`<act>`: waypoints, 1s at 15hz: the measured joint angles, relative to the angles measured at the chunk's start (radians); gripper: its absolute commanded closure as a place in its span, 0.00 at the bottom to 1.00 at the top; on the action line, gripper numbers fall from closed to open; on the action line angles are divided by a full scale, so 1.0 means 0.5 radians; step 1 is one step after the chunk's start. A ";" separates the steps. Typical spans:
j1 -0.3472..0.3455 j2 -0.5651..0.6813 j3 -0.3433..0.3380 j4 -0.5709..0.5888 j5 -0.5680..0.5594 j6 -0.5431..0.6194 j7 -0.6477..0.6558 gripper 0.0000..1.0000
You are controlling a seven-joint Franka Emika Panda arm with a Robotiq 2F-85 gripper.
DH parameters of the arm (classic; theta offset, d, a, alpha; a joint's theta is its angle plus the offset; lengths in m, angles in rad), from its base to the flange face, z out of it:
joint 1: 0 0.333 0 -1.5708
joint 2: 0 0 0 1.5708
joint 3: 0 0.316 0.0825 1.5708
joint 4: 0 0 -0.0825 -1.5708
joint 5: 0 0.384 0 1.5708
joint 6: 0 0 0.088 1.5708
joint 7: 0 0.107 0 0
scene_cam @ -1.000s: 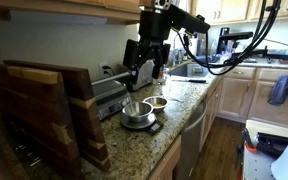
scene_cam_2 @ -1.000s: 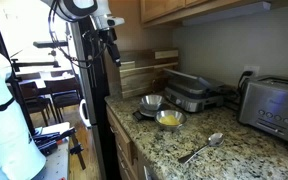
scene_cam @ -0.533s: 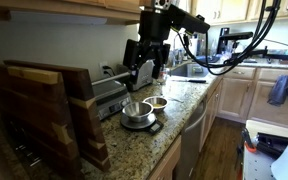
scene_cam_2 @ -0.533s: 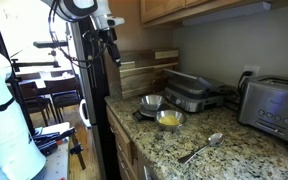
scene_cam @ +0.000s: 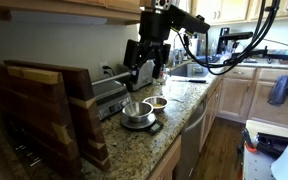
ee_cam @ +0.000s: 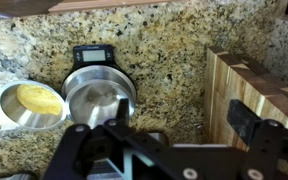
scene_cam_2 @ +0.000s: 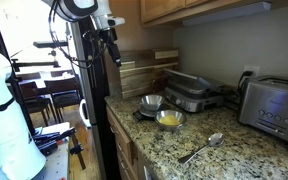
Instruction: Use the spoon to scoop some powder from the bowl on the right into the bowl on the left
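An empty steel bowl (ee_cam: 99, 95) sits on a small black scale (ee_cam: 90, 55). Beside it is a steel bowl of yellow powder (ee_cam: 32, 103). Both show in both exterior views: the empty bowl (scene_cam_2: 151, 102) (scene_cam: 136, 111) and the powder bowl (scene_cam_2: 170, 119) (scene_cam: 158, 102). A metal spoon (scene_cam_2: 202, 148) lies on the granite counter past the powder bowl, toward the toaster. My gripper (ee_cam: 184, 120) is open and empty, well above the counter between the empty bowl and the cutting boards. It also shows in both exterior views (scene_cam: 142, 72) (scene_cam_2: 112, 52).
Wooden cutting boards (ee_cam: 254, 80) (scene_cam: 44, 110) stand at the counter's end. A grill press (scene_cam_2: 189, 95) sits behind the bowls and a toaster (scene_cam_2: 274, 105) by the wall. The counter's front edge (scene_cam_2: 124, 135) runs beside the bowls.
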 measured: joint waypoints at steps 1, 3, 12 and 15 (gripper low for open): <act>-0.001 0.000 -0.015 0.000 -0.002 -0.004 -0.008 0.00; -0.013 0.001 -0.064 0.001 -0.016 -0.027 -0.038 0.00; -0.172 0.101 -0.361 0.064 -0.188 -0.180 -0.379 0.00; -0.215 0.201 -0.468 0.113 -0.229 -0.180 -0.559 0.00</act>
